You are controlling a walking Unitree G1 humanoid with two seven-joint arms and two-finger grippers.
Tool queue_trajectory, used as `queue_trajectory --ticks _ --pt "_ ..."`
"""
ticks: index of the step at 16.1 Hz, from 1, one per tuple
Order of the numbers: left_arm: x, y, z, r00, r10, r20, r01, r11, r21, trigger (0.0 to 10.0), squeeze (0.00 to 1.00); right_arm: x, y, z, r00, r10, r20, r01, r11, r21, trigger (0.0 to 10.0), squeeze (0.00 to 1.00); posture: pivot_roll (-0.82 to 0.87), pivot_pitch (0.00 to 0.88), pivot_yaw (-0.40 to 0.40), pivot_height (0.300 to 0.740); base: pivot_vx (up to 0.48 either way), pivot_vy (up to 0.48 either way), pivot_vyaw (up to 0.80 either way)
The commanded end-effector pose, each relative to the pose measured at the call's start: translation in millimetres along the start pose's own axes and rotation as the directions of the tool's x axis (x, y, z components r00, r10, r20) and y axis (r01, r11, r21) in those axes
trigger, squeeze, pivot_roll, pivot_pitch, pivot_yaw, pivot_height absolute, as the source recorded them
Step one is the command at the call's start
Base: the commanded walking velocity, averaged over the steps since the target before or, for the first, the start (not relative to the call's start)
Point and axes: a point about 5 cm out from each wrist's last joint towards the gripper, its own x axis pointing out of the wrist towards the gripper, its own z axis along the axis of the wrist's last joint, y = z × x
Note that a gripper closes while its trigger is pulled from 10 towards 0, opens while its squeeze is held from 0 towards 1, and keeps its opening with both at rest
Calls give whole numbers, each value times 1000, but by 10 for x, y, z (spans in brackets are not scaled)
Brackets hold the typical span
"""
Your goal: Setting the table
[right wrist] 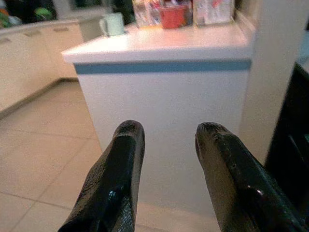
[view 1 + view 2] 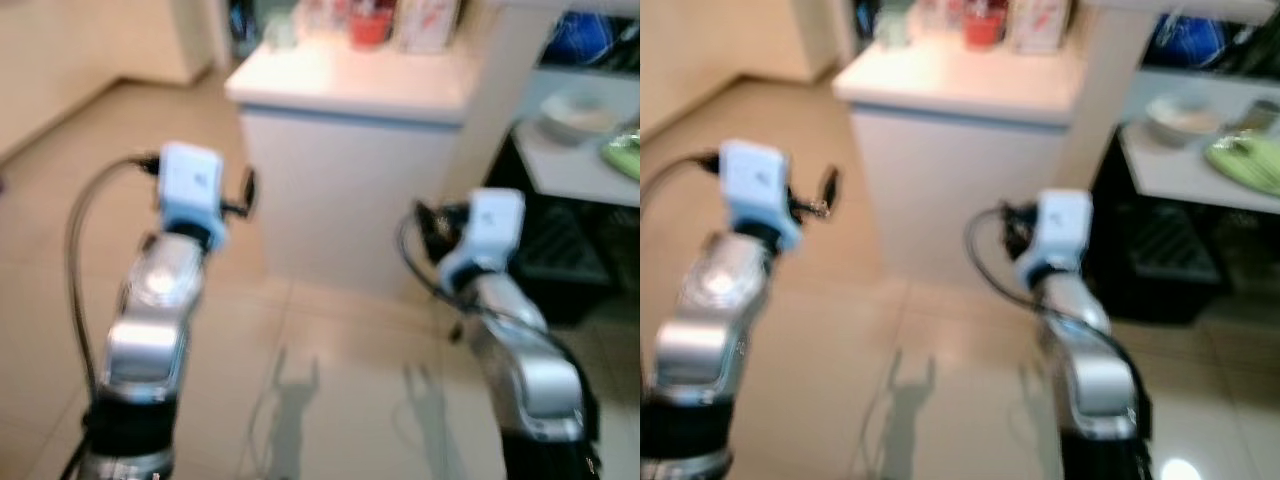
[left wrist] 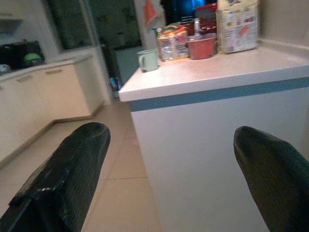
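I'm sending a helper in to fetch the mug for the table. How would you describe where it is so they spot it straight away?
Go to the white counter with the blue band under its top. Along its far edge stands a row of things: a clear jar, a red container and a white packet. The mug is pale green with a handle and stands alone at the end of that row, nearest the cream cabinets.

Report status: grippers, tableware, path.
Left gripper open, empty. Right gripper open, empty. Mug on counter ahead, untouched. Path not blocked.
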Motion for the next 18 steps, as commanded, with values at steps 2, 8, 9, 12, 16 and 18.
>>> queue_trajectory --ticks 2,8,9,12,16,18 --pt "37 -4 97 999 -4 38 3 1000 23 10000 0 57 13 141 999 -12 42 12 1000 10 10000 0 -5 0 -7 740 0 0 0" --pt "57 36 214 996 1 90 -4 1000 24 10000 0 107 22 281 994 -22 107 19 1000 22 10000 0 8 0 -14 740 381 0 0" --pt "71 44 215 996 2 90 -4 1000 23 10000 0 123 35 306 993 -16 116 14 1000 18 10000 0 -2 0 -10 740 480 0 0" --pt "92 26 222 995 -2 95 -1 1000 28 10000 0 134 19 341 991 -20 129 18 1000 16 10000 0 8 0 -18 740 474 0 0" --pt "89 33 208 996 3 94 -6 1000 31 10000 0 162 18 349 991 -27 133 25 1000 13 10000 0 6 0 -24 740 466 0 0" --pt "91 31 207 995 3 95 -6 1000 30 10000 0 164 10 354 990 -28 135 26 1000 11 10000 0 6 0 -25 740 480 0 0"
